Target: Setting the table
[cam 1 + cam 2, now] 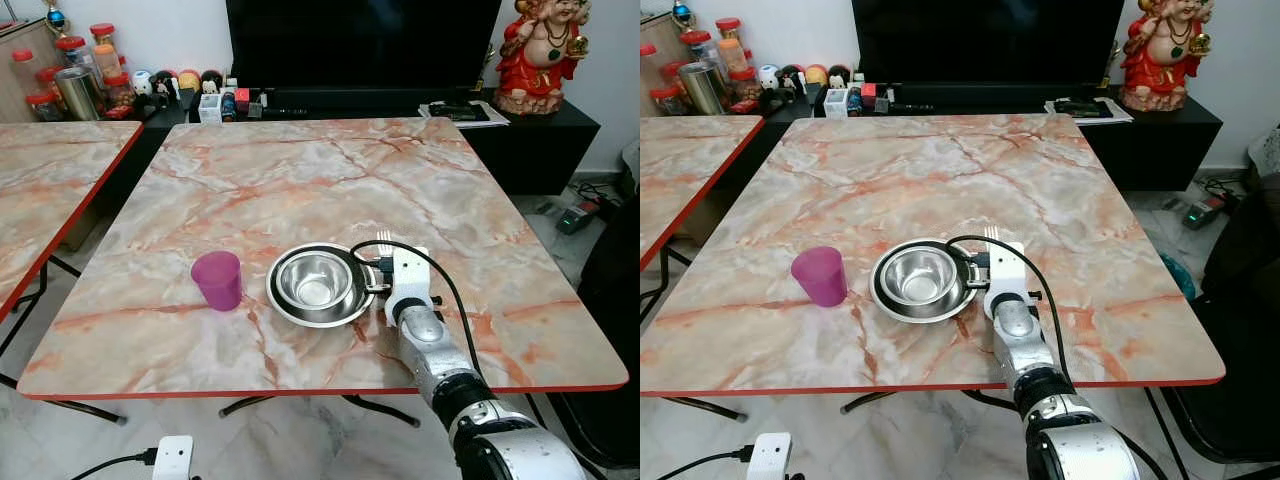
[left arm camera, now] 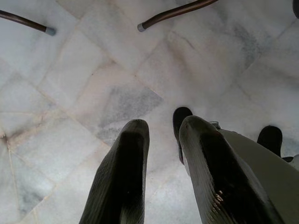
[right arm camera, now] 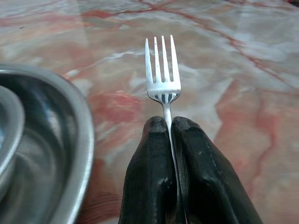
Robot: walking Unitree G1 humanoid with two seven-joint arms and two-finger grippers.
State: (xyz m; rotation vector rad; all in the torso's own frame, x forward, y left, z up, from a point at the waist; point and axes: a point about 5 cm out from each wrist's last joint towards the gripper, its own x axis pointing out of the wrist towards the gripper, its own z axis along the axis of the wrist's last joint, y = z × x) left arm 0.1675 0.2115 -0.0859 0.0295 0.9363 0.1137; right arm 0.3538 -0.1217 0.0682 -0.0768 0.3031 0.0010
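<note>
On the marble table (image 1: 300, 180), going left to right, stands a pink cup (image 1: 217, 279) upright, then just beside it a steel plate (image 1: 290, 304) with a steel bowl (image 1: 316, 278) sitting inside it, then the fork (image 3: 162, 74) held by the right gripper (image 3: 169, 127) close by the plate's right rim. Its tines poke out past the wrist toward the far side of the table. Whether the fork touches the tabletop cannot be told; in the right wrist view it sits low over the marble, beside the plate and apart from it.

The right gripper's two black fingers are pressed together on the fork's thin handle, just behind the neck, with the tines free and pointing ahead. The left gripper (image 2: 161, 140) hangs idle over the tiled floor, its fingers slightly parted with nothing between them.

The fork looks light, stiff and smooth: thin polished metal that would likely slip or swivel in a loose pinch. A hold across the flat of the handle, as here, seems the sound one, since it keeps the tines from rolling. A grip farther back toward the handle's middle might balance it better, but for a short placement the present hold should do.

The cup, plate and bowl appear already set. The step in hand seems to be laying the fork down to the right of the plate, parallel to it. Being so thin, it would lie nearly flush on the hard marble and could skid if released from any height.
</note>
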